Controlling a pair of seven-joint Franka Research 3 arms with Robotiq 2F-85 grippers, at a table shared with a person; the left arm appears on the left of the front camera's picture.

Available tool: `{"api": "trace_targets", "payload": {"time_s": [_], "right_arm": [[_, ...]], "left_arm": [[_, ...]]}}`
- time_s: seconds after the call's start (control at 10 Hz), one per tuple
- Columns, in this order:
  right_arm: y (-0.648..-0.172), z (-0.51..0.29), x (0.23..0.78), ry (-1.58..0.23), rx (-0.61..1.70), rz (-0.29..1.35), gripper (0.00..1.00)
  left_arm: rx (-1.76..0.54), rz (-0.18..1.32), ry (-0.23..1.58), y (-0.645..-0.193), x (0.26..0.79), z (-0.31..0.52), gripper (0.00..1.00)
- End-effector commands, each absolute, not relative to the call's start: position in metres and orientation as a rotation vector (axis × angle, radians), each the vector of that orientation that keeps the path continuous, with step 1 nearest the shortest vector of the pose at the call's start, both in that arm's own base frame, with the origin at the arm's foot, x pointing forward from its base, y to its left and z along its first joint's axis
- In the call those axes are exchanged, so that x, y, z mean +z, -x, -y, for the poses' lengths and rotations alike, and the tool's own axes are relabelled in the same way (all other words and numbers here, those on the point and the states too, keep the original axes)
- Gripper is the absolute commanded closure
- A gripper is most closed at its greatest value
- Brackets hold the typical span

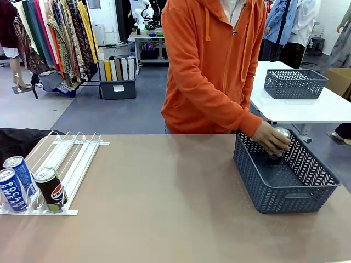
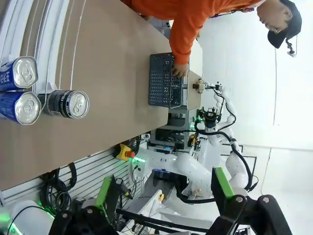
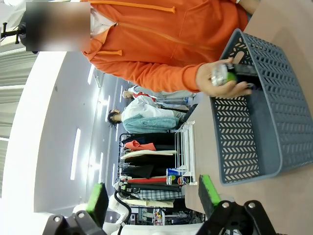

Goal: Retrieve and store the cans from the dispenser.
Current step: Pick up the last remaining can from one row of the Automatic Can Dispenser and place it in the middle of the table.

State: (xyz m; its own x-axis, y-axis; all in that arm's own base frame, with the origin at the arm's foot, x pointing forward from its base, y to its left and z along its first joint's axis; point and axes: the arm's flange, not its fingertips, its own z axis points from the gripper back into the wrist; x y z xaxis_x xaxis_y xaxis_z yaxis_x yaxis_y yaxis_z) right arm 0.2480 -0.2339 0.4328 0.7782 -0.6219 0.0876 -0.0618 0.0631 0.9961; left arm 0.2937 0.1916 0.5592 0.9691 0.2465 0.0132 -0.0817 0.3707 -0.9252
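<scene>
Hangs the left gripper (image 2: pixel 164 198) with jaws wide apart and nothing between the green pads, well apart from the basket (image 1: pixel 290 200). Holds the right gripper (image 3: pixel 152 200) spread and empty too, nearer the basket, pointing level above it. Reaches into the basket with the person's hand (image 1: pixel 272 138), orange-sleeved arm stretched down, fingers wrapped over a can (image 1: pixel 282 132).
</scene>
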Motion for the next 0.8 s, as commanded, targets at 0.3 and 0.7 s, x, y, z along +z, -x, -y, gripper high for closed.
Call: {"api": "trace_targets", "payload": {"time_s": [0.3,0.7], "right_arm": [[-0.25,0.235,0.437,-1.48,-0.458,0.602,0.0],[-0.25,0.235,0.437,-1.48,-0.458,0.602,0.0]], "left_arm": [[0.222,0.154,1.196,-0.292,0.56,-0.193,0.0],[0.226,0.106,1.056,-0.294,0.566,-0.178,0.0]]}}
